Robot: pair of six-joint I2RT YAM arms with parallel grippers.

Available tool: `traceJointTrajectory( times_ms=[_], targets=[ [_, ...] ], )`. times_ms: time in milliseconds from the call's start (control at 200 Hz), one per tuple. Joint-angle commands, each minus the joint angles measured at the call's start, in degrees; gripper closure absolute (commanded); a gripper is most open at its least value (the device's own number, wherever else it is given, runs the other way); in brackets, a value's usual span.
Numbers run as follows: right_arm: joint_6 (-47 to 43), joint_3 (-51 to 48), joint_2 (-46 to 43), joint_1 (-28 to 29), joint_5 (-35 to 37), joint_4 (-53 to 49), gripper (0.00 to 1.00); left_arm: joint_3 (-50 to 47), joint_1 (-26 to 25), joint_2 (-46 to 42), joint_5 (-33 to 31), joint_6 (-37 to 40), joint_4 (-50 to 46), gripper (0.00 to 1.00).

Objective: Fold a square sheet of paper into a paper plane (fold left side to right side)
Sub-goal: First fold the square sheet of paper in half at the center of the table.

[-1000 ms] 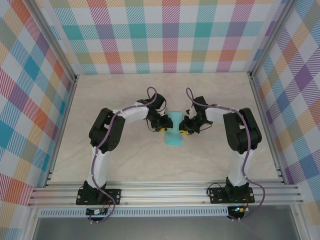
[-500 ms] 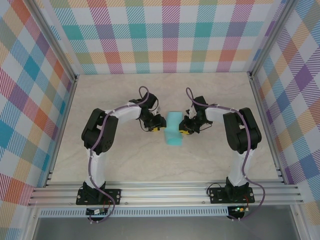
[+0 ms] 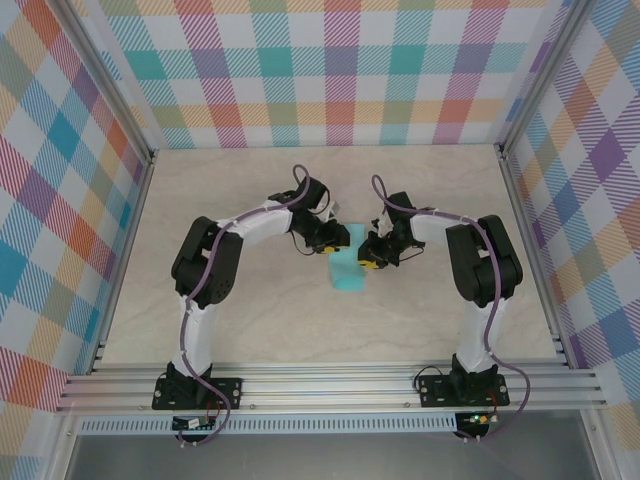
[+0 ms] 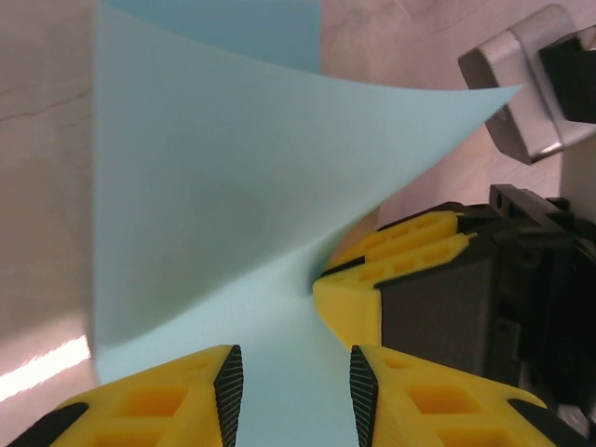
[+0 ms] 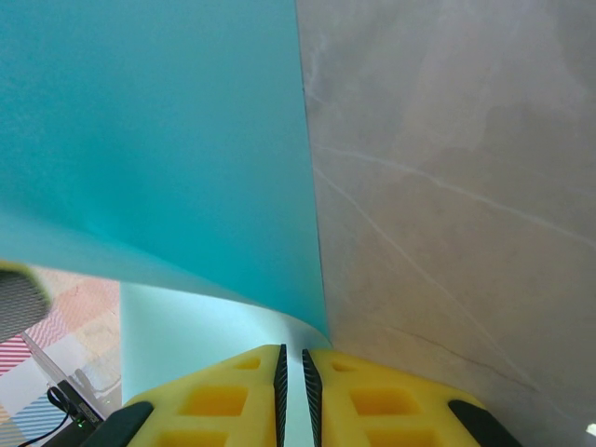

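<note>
The square sheet of paper (image 3: 348, 274) is turquoise and lies mid-table between my two grippers, its upper part curled up. My left gripper (image 3: 333, 240) is at the sheet's upper left, over the paper. In the left wrist view its jaws (image 4: 291, 372) stand apart with the pale paper (image 4: 214, 186) lying under the gap and a flap arching above. My right gripper (image 3: 366, 256) is at the sheet's right edge. In the right wrist view its jaws (image 5: 291, 358) stand slightly apart at the curled edge of the paper (image 5: 158, 121). The right gripper's yellow fingers (image 4: 400, 270) show just beyond the left gripper.
The beige marble-look table (image 3: 250, 320) has bare room on all sides of the paper. Plaid walls (image 3: 330, 70) and aluminium posts enclose it, with a rail (image 3: 330, 385) along the near edge where both arm bases sit.
My left gripper pulled away to the left of the paper, then came back right onto its upper left part. The right gripper and the paper's lower end stayed put.
</note>
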Motion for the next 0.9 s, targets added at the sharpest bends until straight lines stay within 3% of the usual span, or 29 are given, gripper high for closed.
traceJointTrajectory(
  times_ms=[0,485,895],
  targets=[
    [-1.13,-2.02,4.46,0.83,5.99,-2.95,0.84,2.25,-0.22,2.97,0.48,1.85,-1.79,0.63],
    [-1.8,-2.0,4.87,0.84,6.95,-3.7,0.84,-1.22,2.84,3.07,-6.56,4.27,-4.0,0.62],
    [-1.86,-1.48,4.98,0.84,6.61,-3.81,0.84,-0.58,5.6,-1.09,-4.39,7.15,-5.46,0.61]
  ],
)
